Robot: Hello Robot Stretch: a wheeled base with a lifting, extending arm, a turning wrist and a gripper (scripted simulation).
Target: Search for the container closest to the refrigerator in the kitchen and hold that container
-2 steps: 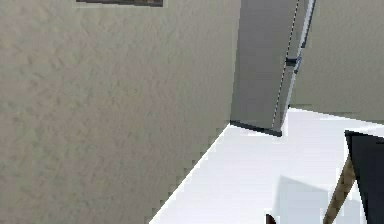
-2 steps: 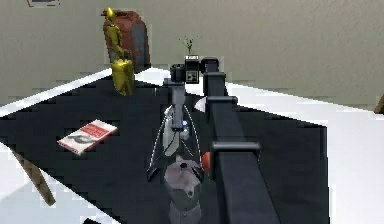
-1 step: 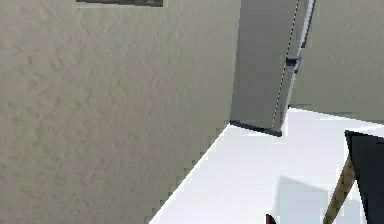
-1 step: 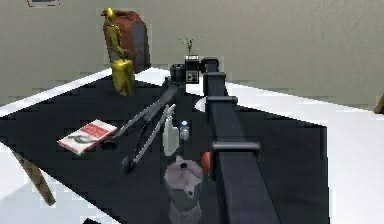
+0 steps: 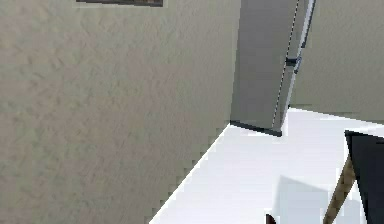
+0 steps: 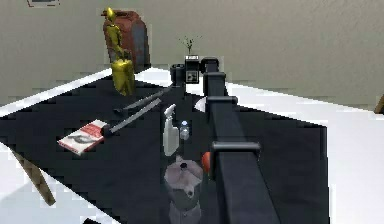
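Fingers [image 6: 178, 71], their grip impossible to tell, hang above a black worktop [image 6: 60, 112] near a gold statue [image 6: 118, 48].

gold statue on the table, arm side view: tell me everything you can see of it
The gold statue is a glossy yellow-gold standing figure, metallic by its look, on a blocky base of the same colour. It stands upright near the far left corner of the black table, with its base on the tabletop. A dark red rounded object sits right behind it; whether the two touch cannot be told. Finer detail is too small to make out.
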